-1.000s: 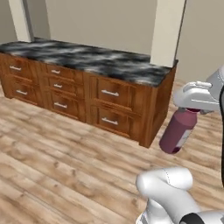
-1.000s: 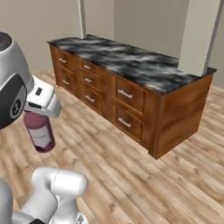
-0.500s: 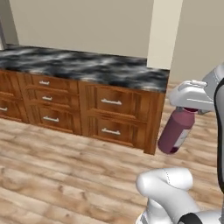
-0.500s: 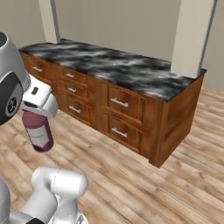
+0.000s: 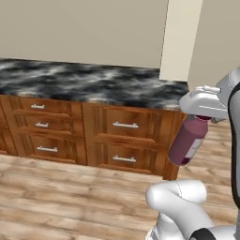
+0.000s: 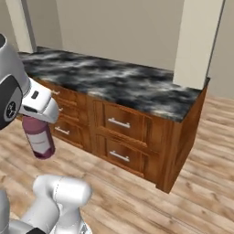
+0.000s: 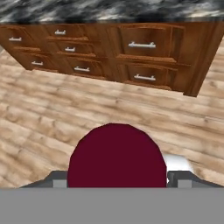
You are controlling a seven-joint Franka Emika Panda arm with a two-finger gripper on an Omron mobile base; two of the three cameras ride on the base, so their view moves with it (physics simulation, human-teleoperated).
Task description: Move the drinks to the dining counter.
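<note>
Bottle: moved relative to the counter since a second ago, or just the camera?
Yes, with the base. The bottle hangs from the jaws, as before, at the same place in frame, but the dining counter has slid right and grown, so the bottle is closer to its end.

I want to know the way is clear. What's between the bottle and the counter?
Nothing but bare wood floor, seen in the hand view between the bottle and counter.

The hand (image 5: 202,117) covers the bottle (image 5: 186,142) neck. In the hand view its cap hides the body. The table (image 5: 89,84) runs off at 9 o'clock; its drawers (image 7: 70,48) too.
</note>
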